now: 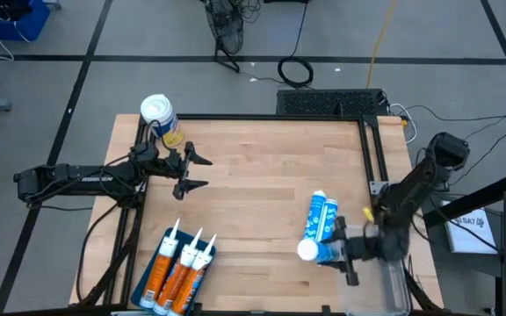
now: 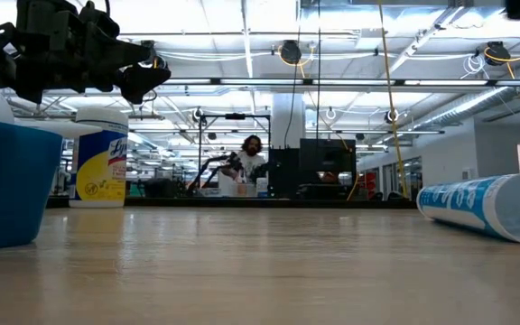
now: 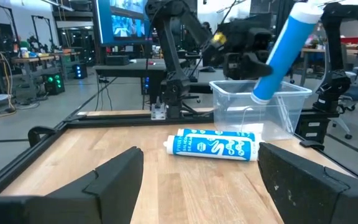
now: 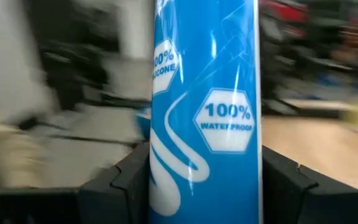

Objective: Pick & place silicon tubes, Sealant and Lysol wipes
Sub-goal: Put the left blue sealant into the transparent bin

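Near edge: three orange sealant tubes. Right gripper is clamped on a blue silicone tube, lifted by the clear bin; two more blue tubes lie beside. Central boards bare. Left gripper hovers spread wide, empty. Lysol wipes stand at the far-left corner.

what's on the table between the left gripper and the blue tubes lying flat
Nothing: bare wood runs from the open left gripper to the lying blue tubes, seen in the high view.
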`<state>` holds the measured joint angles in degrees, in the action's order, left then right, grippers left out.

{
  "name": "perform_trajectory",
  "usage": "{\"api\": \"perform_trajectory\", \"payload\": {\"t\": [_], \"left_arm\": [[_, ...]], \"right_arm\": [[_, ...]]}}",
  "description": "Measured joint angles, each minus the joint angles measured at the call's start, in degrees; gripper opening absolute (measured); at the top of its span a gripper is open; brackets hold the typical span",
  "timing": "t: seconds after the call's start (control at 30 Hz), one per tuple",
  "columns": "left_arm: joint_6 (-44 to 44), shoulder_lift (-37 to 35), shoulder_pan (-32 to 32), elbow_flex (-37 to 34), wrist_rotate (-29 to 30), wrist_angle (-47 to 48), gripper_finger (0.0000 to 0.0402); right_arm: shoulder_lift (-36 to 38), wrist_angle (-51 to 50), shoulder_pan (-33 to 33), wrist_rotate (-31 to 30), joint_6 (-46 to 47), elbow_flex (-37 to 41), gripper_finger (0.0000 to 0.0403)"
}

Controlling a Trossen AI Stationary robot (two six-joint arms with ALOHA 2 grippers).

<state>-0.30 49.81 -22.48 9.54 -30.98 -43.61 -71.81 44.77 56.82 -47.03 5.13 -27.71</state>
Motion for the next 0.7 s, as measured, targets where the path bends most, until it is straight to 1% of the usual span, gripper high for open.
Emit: {"api": "perform_trajectory", "payload": {"t": [0.07, 0.13, 0.2, 0.23, 0.3, 0.4, 0.5, 0.6, 0.7], "left_arm": [[0.0, 0.0, 0.0, 0.0, 0.0, 0.0, 0.0310], [0.0, 0.0, 0.0, 0.0, 0.0, 0.0, 0.0310], [0.0, 0.0, 0.0, 0.0, 0.0, 0.0, 0.0310], [0.0, 0.0, 0.0, 0.0, 0.0, 0.0, 0.0310], [0.0, 0.0, 0.0, 0.0, 0.0, 0.1, 0.0310], [0.0, 0.0, 0.0, 0.0, 0.0, 0.0, 0.0310], [0.0, 0.0, 0.0, 0.0, 0.0, 0.0, 0.0310], [0.0, 0.0, 0.0, 0.0, 0.0, 0.0, 0.0310], [0.0, 0.0, 0.0, 0.0, 0.0, 0.0, 0.0310]], "right_arm": [[0.6, 9.6, -4.6, 12.5, -3.5, 4.9, 0.0202], [1.1, 16.3, -8.9, 23.0, -5.4, 8.5, 0.0202], [2.2, 17.7, -12.6, 30.9, -6.8, 11.2, 0.0202], [3.0, 15.7, -14.1, 34.6, -7.1, 12.1, 0.0202], [5.2, 15.2, -16.5, 40.1, -8.0, 13.2, 0.0202], [8.7, 10.8, -18.7, 43.9, -9.2, 14.2, 0.0202], [12.8, 6.2, -19.8, 45.4, -9.5, 14.7, 0.0202], [16.4, 2.4, -20.1, 45.6, -9.2, 14.7, 0.0202], [18.4, 2.3, -20.0, 46.0, -9.0, 14.7, 0.0202]]}}
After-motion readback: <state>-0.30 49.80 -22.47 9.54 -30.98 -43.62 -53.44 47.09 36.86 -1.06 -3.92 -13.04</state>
